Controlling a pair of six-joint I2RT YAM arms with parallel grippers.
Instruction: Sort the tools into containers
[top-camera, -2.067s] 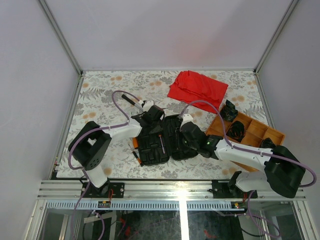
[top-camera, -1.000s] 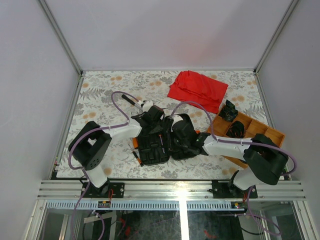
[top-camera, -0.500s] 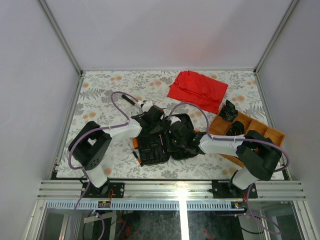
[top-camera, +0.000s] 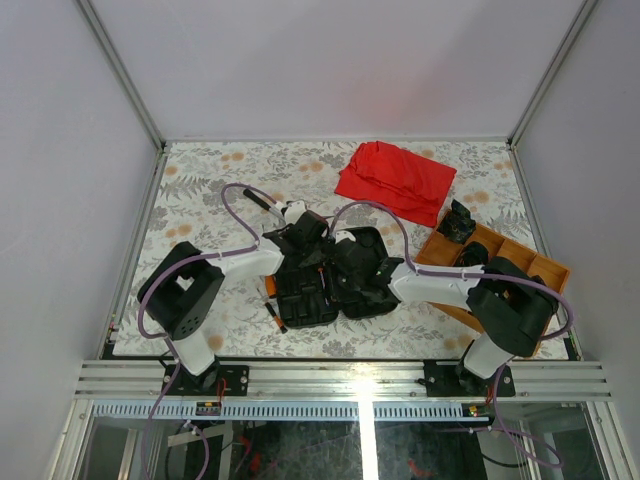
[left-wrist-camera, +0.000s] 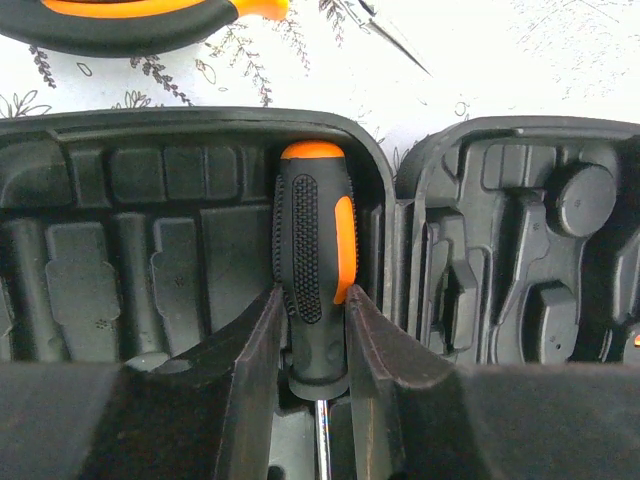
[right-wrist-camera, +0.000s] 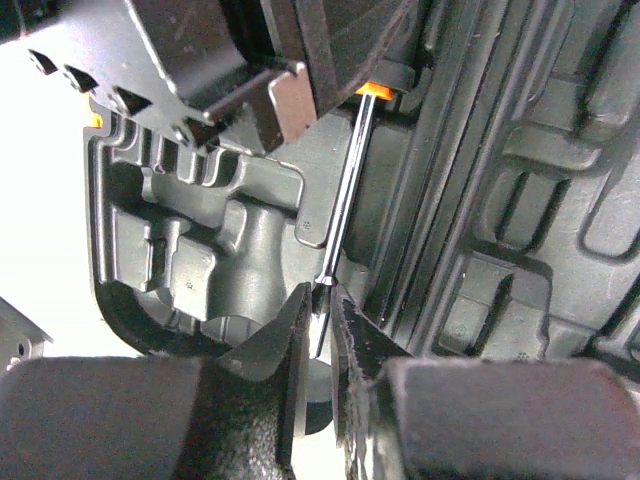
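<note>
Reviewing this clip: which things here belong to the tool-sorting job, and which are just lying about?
Job:
tool case
gripped screwdriver
orange-handled pliers
loose screwdriver beside the case

Lying about:
red cloth
wooden tray

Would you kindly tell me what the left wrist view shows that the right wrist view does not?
Only the left wrist view shows the full black-and-orange handle of the screwdriver, and the orange-handled pliers lying on the floral table beyond the black case. Only the right wrist view shows most of its metal shaft, with the tip between the fingers of the right hand. Both show the left hand gripping the screwdriver over the open case's moulded slots.
</note>
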